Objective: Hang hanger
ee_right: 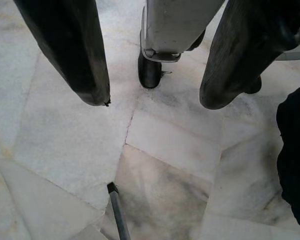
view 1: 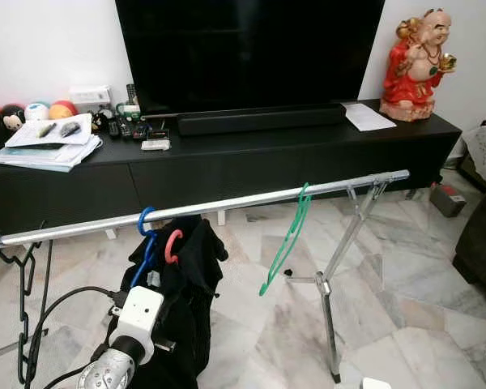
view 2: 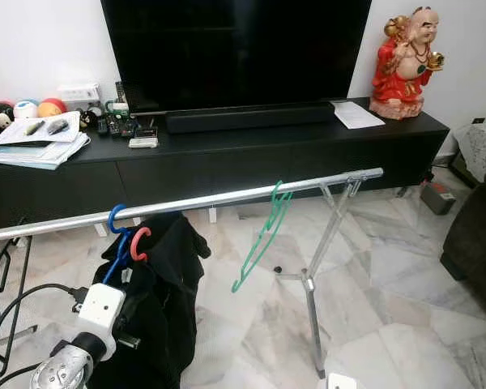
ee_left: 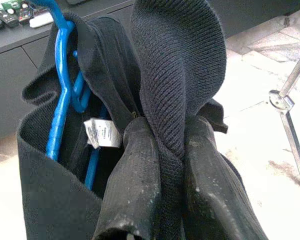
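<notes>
A: Starting at the left, what hangs on the rail?

B: A black hanger at the far left end. Next come a blue hanger and a red hook, the blue one hooked over the rail and the red one below it, carrying a black garment.

A: Where is the left gripper?

B: Low at the left, below the rail, in among that garment. In the left wrist view its two fingers are clenched on a fold of the ribbed black knit, beside the blue hanger.

A: Any writing to read?

B: A white care label sewn inside the garment carries small print, too fine to read. The papers on the table and the sheet further right are also too small to make out.

A: Further right?

B: A green hanger hangs bare on the rail, tilted, right of the garment. Beyond it the rail ends on a silver stand.

A: And the right gripper?

B: It points down at the floor, fingers spread apart and holding nothing, near a black castor.

A: The room?

B: A long black table stands against a white wall, with plush balls and papers at its left, remotes, a soundbar under a large dark TV, and a red figurine at the right end. The floor is pale veined marble tile.
</notes>
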`<state>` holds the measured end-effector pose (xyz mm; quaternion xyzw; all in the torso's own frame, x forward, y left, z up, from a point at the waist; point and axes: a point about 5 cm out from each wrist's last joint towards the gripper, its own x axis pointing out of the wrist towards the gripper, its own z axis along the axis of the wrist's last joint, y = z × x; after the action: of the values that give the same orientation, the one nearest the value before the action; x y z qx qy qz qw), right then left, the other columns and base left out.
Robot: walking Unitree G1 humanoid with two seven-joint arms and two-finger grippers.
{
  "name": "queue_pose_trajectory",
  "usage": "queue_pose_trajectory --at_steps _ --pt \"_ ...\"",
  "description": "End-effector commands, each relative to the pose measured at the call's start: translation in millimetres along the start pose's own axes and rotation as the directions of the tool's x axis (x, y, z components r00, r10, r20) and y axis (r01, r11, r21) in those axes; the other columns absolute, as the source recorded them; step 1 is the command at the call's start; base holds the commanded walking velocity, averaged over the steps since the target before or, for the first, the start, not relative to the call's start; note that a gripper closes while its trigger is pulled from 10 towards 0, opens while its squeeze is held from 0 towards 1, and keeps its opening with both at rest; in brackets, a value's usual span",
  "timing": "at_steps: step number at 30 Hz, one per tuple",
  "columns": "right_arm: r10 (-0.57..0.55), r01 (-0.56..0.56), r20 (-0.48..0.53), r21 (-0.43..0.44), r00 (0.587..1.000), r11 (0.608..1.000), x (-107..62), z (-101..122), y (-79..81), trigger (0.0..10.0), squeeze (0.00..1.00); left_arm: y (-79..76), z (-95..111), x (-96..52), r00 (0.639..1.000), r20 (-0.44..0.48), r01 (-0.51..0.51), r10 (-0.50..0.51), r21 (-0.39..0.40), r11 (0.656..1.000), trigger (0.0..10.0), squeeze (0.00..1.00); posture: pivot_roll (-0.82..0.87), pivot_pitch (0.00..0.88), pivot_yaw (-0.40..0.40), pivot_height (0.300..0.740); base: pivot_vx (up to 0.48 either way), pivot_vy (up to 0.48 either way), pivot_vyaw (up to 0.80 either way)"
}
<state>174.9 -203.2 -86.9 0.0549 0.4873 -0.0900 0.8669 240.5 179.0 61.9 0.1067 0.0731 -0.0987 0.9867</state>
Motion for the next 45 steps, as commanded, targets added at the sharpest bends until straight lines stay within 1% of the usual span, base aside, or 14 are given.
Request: queue_pose_trajectory --at_steps 1,45 --pt "-0.006 0.006 -0.002 0.012 1.0 1.0 -0.3 -1.4 -1.6 10.0 0.0 3.4 9.3 1.1 0.999 0.038 -0.018 0.018 -0.009 1.0 10.0 0.0 0.01 0.0 -0.002 0.74 -0.292 0.0 0.0" --pt "0.0 0.0 0.008 0.028 1.0 1.0 0.1 0.9 1.1 10.0 0.0 6.1 14.6 5.6 0.999 0.044 -0.018 0.017 0.003 1.0 10.0 0.0 0.02 0.0 0.009 0.74 -0.293 0.0 0.0"
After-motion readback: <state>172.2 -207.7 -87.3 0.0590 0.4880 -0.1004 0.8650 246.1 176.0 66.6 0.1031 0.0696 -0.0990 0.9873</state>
